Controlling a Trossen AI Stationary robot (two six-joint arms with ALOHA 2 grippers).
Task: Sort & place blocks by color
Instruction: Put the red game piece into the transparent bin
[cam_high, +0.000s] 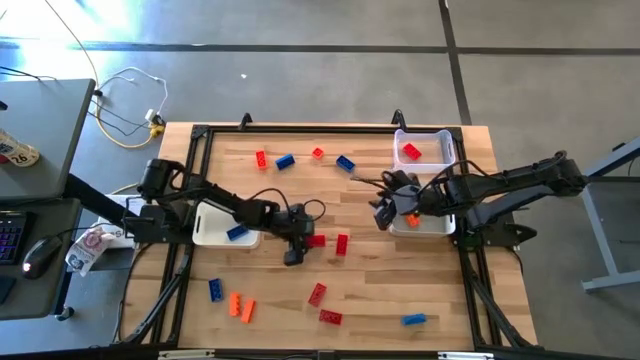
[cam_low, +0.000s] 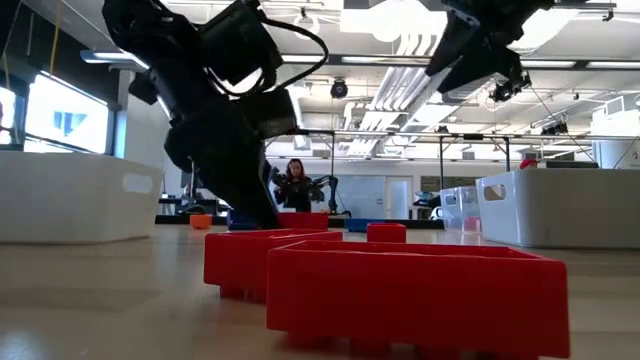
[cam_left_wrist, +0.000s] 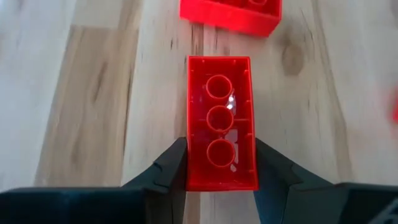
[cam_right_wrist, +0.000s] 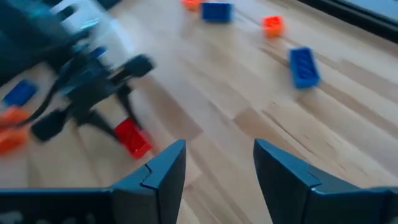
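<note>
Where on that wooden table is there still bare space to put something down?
Bare wood lies between the blue block near the far edge and the red block mid-table. The near edge is crowded with orange blocks and red blocks, and the left claw works mid-table.

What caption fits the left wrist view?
Left end effector closed on a red brick, hollow underside up, on the wooden table.
</note>
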